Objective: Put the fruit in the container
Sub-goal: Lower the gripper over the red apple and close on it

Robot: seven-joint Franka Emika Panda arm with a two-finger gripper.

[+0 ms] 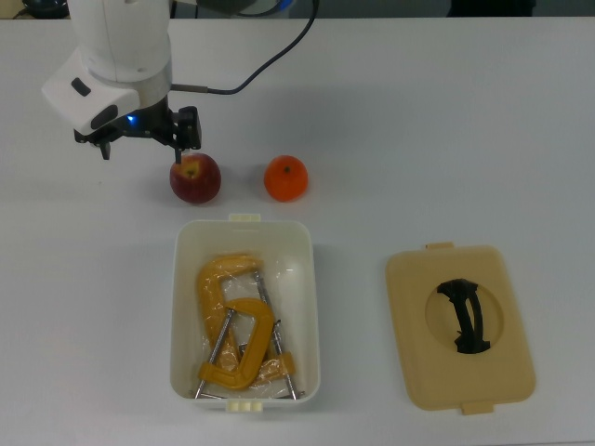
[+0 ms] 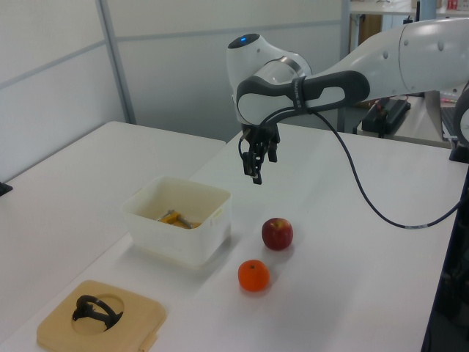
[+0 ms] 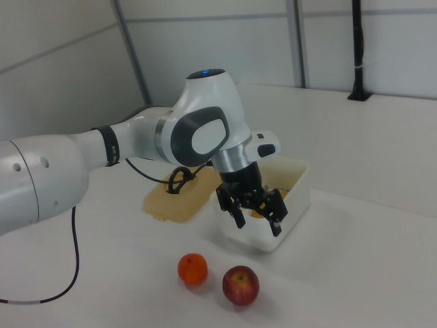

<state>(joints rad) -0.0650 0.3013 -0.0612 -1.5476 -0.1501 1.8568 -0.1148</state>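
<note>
While the pincer [image 3: 258, 217] is hanging in the air above the apple [image 3: 240, 285], its fingers are standing apart and gripping nothing. Both fruits are sitting on the white surface [image 1: 446, 139], the apple just beside the orange [image 1: 285, 178] without touching it, near one short side of the white container [image 1: 311, 307]. Yellow clamps [image 1: 240, 325] are lying inside the container. Well apart, toward the top view's right, a beige lid [image 1: 460, 327] is lying flat.

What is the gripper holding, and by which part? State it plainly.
Nothing. The gripper hangs open above the dark red round apple, clear of it; the bright orange round orange lies untouched beside it.
</note>
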